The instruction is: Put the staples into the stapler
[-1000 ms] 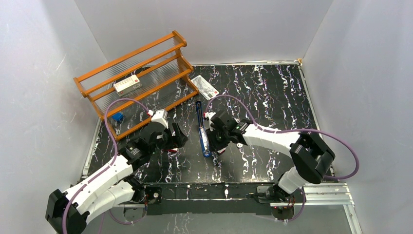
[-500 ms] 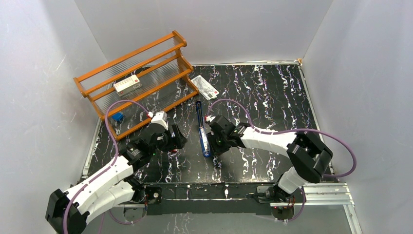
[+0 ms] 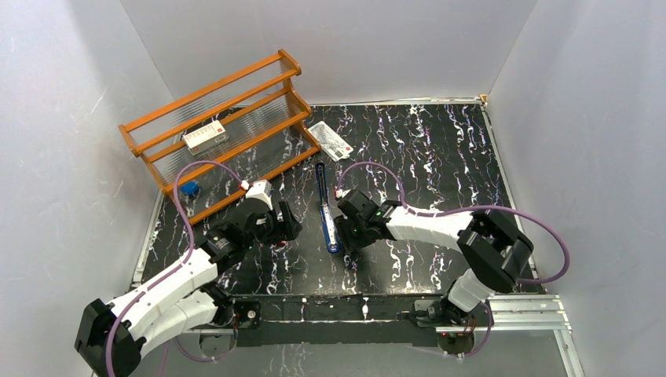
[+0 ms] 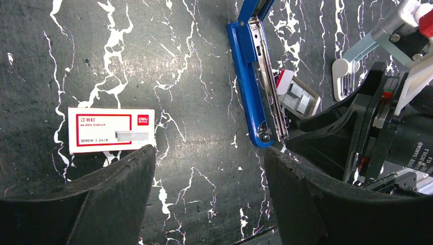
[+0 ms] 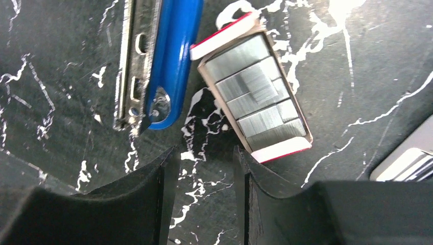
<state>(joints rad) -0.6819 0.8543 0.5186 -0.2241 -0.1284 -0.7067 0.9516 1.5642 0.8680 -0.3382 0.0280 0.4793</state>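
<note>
**From above.** The stapler (image 3: 325, 206) lies open and flat in the middle of the black table (image 3: 440, 157), like a long blue stick. The right pincer (image 3: 348, 238) sits just right of its lower end. The left pincer (image 3: 280, 225) waits on the other side, a little way off. A wooden rack (image 3: 212, 93) stands in the upper left with a bigger box (image 3: 206, 136) on it. A white packet (image 3: 330, 140) lies just right of the rack. The right pincer has crept a little toward the bottom of the frame since a second ago. The stapler has not moved.

**Left wrist.** The left pincer (image 4: 208, 150) is spread wide, with only table between its fingers. The small red-and-white box (image 4: 111, 129) lies at middle left. The stapler (image 4: 248, 87) is at the upper middle, and the tray of staples (image 4: 300, 98) is just to its right.

**Right wrist.** The right pincer (image 5: 204, 153) is at the bottom. A second ago it was pinched almost shut. Now its fingers have come apart and hold nothing. The tray of staples (image 5: 258, 97) sits at the upper right of the middle, full of silver strips, just beside the stapler (image 5: 171, 56). I cannot tell if any strip is in the silver channel (image 5: 130, 61).

I think the right pincer is getting ready to pinch a strip, so the loading looks not done yet.
</note>
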